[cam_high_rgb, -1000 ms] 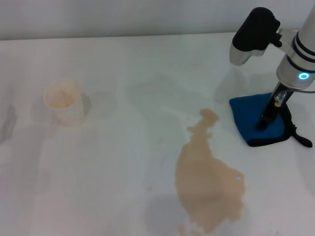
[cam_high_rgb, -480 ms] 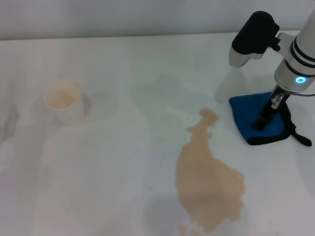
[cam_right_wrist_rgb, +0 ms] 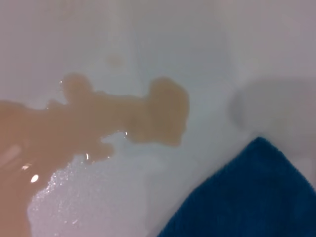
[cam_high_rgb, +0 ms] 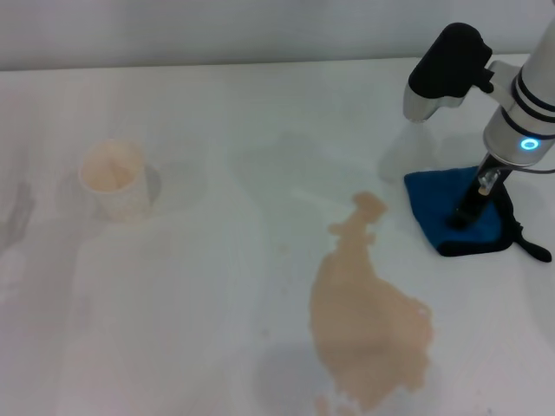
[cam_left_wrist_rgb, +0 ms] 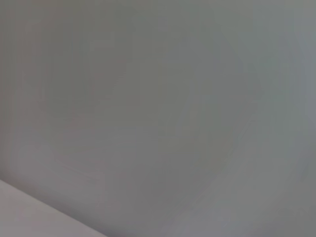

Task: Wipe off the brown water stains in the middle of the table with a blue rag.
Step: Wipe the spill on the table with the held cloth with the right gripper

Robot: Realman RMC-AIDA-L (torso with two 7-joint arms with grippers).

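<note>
The blue rag point(cam_high_rgb: 438, 208) lies flat on the white table point(cam_high_rgb: 217, 295) at the right, black edging along its near side. My right gripper point(cam_high_rgb: 466, 213) points straight down and its tip rests on the rag's middle. The brown water stains point(cam_high_rgb: 364, 321) spread just left of the rag, with a narrow neck at the far end and a wide blob nearer me. In the right wrist view the stains point(cam_right_wrist_rgb: 98, 118) lie close to a corner of the rag point(cam_right_wrist_rgb: 247, 197). The left gripper is out of view; its wrist view shows only a blank grey surface.
A cream paper cup point(cam_high_rgb: 114, 179) stands upright at the left of the table. The right arm's dark wrist camera housing point(cam_high_rgb: 447, 65) hangs above the table's far right. The table's back edge runs along the top of the head view.
The right arm has lowered very slightly above the rag. The rag and the stains lie where they were.
</note>
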